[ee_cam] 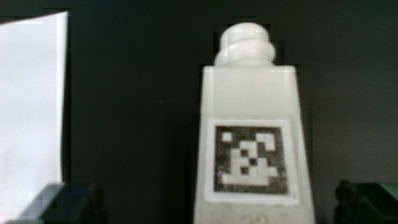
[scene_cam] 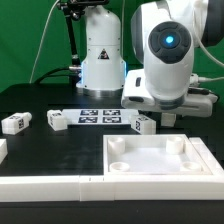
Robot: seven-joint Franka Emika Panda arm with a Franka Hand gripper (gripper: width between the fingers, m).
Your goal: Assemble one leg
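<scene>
With jaws apart, the gripper [ee_cam: 214,203] is poised astride the white leg [ee_cam: 249,110] on the worktop [ee_cam: 134,120]; it should be centred before closing.

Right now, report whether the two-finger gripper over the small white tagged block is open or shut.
Open. The gripper has dark fingertips either side of the white tagged leg, black gaps between.

We see a robotics lab rig: green backdrop [scene_cam: 25,40] on the far side, black table [scene_cam: 50,150], tagged marker board [scene_cam: 98,117], Panda arm [scene_cam: 168,55] mounted on it.
</scene>
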